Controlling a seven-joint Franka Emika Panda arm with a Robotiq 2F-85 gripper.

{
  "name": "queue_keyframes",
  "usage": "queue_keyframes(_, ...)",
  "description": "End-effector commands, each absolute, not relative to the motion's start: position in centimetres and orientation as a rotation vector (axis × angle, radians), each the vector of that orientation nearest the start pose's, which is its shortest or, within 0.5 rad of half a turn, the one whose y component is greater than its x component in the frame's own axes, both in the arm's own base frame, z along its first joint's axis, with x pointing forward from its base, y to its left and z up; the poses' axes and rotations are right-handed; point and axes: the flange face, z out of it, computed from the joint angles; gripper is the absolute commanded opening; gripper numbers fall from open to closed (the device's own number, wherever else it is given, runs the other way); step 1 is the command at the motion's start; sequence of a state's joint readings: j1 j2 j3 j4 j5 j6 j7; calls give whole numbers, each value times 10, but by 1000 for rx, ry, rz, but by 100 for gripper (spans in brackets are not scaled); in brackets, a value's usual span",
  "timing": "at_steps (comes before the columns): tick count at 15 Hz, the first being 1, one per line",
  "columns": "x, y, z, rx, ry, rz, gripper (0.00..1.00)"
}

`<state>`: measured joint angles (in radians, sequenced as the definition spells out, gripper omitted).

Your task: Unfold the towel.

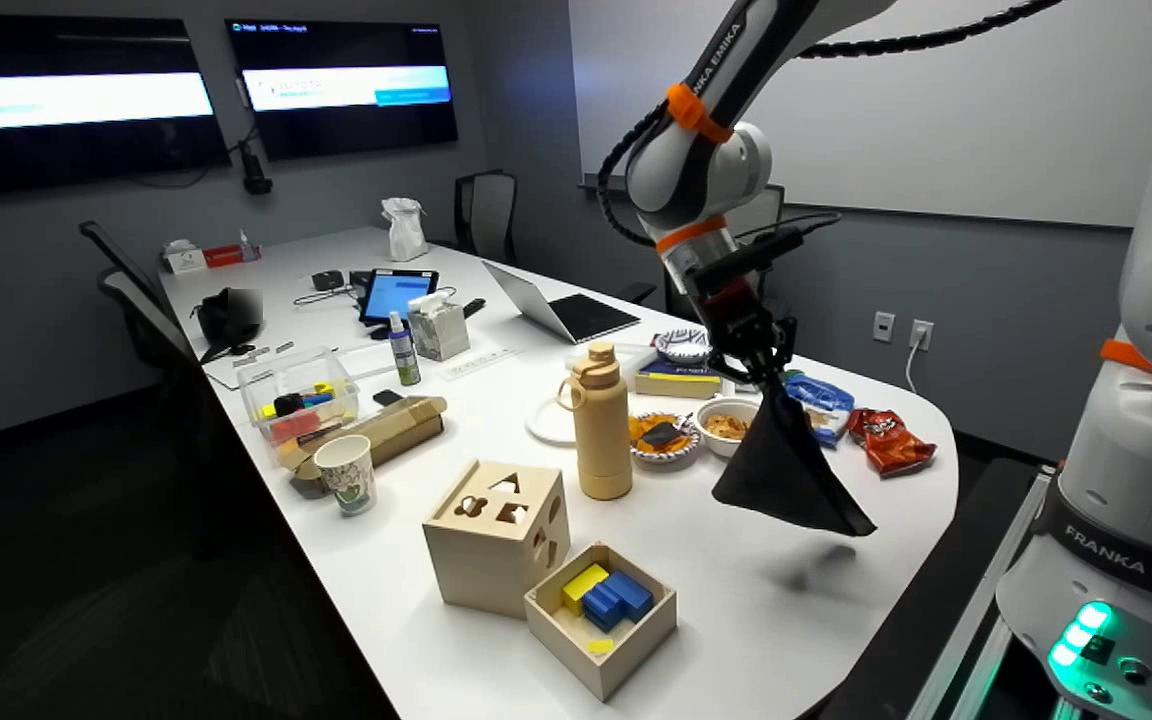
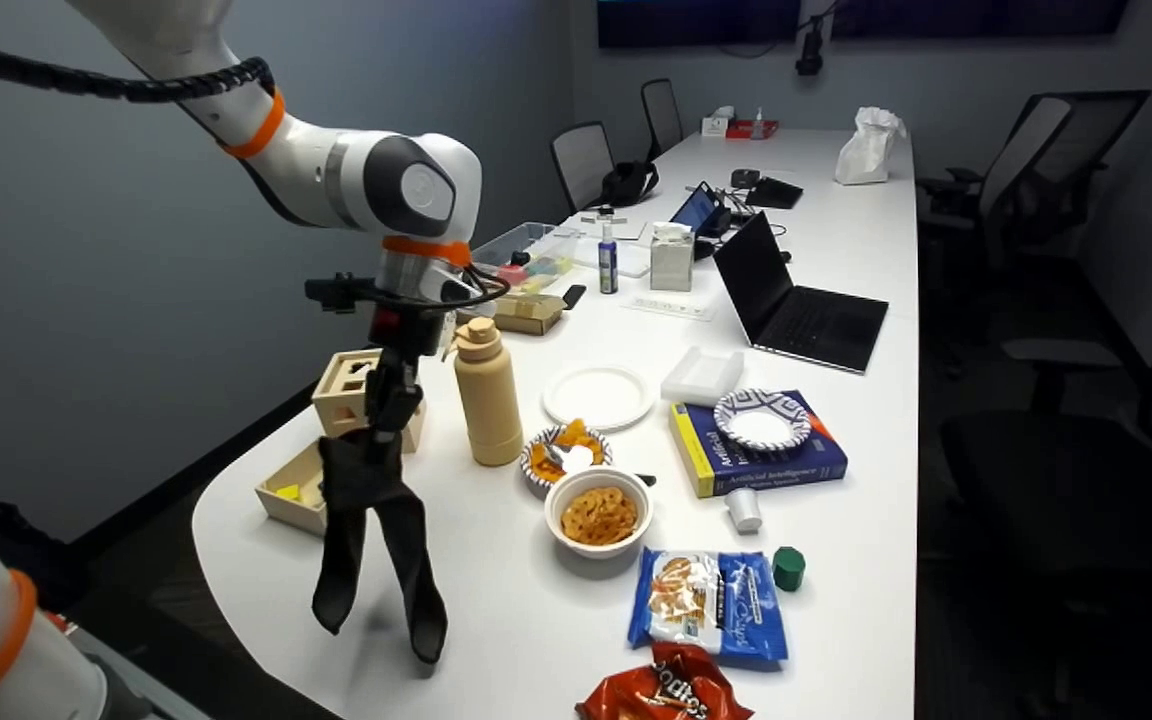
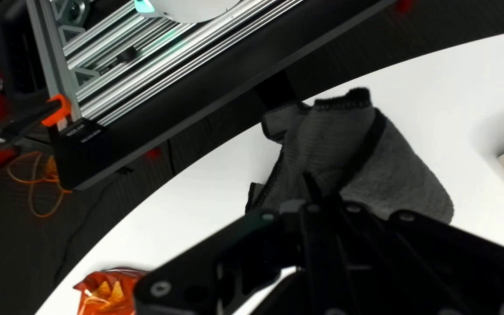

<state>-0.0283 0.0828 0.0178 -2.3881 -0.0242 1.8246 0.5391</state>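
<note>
- The gripper (image 1: 769,378) has its jaws pressed together on a pinch of the towel (image 2: 374,480); only the thickness of cloth seems to part them.
- One towel, black, hangs directly below the gripper in loose folds, two tails showing in an exterior view. Its ends dangle over the table (image 1: 736,620); whether they touch it is not clear.
- Near the gripper and lower than it lie a red snack bag (image 1: 891,442) and a blue snack bag (image 2: 706,605), two in all.
- Also lower than the gripper, three bowls: a white bowl (image 2: 598,551) holding orange-brown snack pieces (image 2: 598,515); just beside it a patterned bowl (image 1: 666,457) with orange food (image 1: 644,432) and a smaller item too unclear to name; farther off, a second patterned bowl (image 2: 761,430) resting on one book (image 2: 781,475).
- One tan bottle (image 1: 604,440) stands upright near the gripper.
- One wooden cube (image 1: 481,560) with cut-out holes stands beyond the gripper in an exterior view. Next to it, one wooden tray (image 1: 566,651) holds at least two blue blocks (image 1: 628,594) and two yellow pieces (image 1: 585,587).
- Well apart from the gripper, one clear bin (image 1: 276,372) holds jumbled coloured things (image 1: 298,427); near it one paper cup (image 1: 344,470) stands upright.
</note>
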Motion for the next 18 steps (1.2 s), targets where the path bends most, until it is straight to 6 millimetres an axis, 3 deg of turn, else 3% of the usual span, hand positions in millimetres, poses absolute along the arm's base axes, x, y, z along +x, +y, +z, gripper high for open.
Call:
queue_keyframes(1, 430, -5, 250, -3101, 1081, 1114, 1)
queue_keyframes(5, 433, -11, 260, -3105, 1241, 1053, 1)
queue_keyframes(12, 432, -38, 293, -3136, 1483, 531, 1)
queue_keyframes(18, 398, -51, 328, -3104, 1605, 69, 1)
